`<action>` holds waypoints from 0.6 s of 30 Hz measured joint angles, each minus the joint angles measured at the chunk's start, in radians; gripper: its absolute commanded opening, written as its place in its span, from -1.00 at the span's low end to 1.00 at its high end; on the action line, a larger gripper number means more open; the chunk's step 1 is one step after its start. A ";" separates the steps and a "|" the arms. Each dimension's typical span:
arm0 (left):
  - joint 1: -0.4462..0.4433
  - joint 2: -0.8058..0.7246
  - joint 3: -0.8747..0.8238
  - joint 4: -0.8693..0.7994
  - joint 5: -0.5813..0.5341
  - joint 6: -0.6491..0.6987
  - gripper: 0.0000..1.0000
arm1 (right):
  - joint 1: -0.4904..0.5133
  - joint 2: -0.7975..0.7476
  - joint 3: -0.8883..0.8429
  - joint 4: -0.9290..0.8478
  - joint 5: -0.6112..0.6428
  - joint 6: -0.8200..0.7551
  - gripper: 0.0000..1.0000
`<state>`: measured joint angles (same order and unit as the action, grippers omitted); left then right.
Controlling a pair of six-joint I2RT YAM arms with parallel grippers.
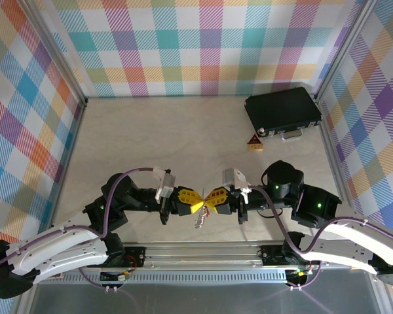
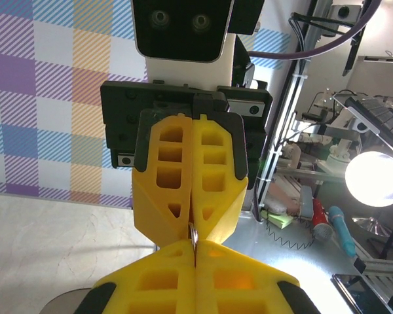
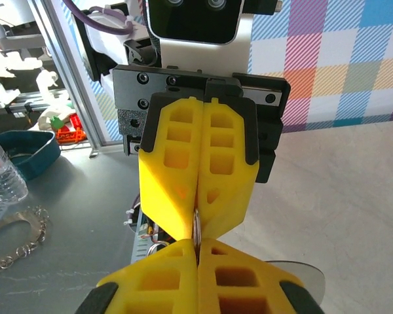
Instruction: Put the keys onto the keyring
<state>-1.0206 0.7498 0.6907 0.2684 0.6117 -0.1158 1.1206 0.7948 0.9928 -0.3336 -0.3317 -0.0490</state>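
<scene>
Yellow left hand (image 1: 202,204), yellow right hand (image 1: 211,200), black case (image 1: 283,111), plaid walls (image 1: 209,46).

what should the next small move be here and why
Probably open the left pincer, with the right one kept shut. The left pincer and right pincer meet tip to tip, each clamped on the silvery keyring, whose loose part dangles below them. That should leave it hanging from the right one.

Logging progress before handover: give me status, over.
Both shut, tip to tip: left gripper, right gripper. Pinched where they meet: keyring, hanging from the tips. Far off at the back: black case, orange block; nothing in the way.
</scene>
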 measured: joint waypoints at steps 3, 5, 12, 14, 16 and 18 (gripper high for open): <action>0.000 -0.003 0.000 -0.016 -0.016 0.005 -0.93 | 0.000 0.002 0.004 -0.012 0.011 -0.008 -1.00; 0.000 -0.006 0.002 -0.045 -0.032 0.019 -0.64 | 0.000 0.014 0.021 -0.048 0.026 -0.015 -1.00; 0.000 -0.008 0.111 -0.310 -0.149 0.111 -0.36 | 0.000 0.089 0.152 -0.259 0.102 -0.090 -1.00; 0.000 -0.006 0.146 -0.378 -0.164 0.135 -0.35 | 0.003 0.111 0.190 -0.310 0.118 -0.109 -1.00; 0.000 0.000 0.174 -0.439 -0.170 0.155 -0.39 | 0.006 0.132 0.216 -0.353 0.128 -0.126 -1.00; 0.000 0.013 0.199 -0.498 -0.172 0.175 -0.40 | 0.007 0.156 0.240 -0.395 0.130 -0.142 -1.00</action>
<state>-1.0206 0.7624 0.8894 -0.2298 0.4393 0.0597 1.1275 0.9512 1.2327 -0.7288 -0.2012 -0.1909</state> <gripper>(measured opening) 0.305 0.044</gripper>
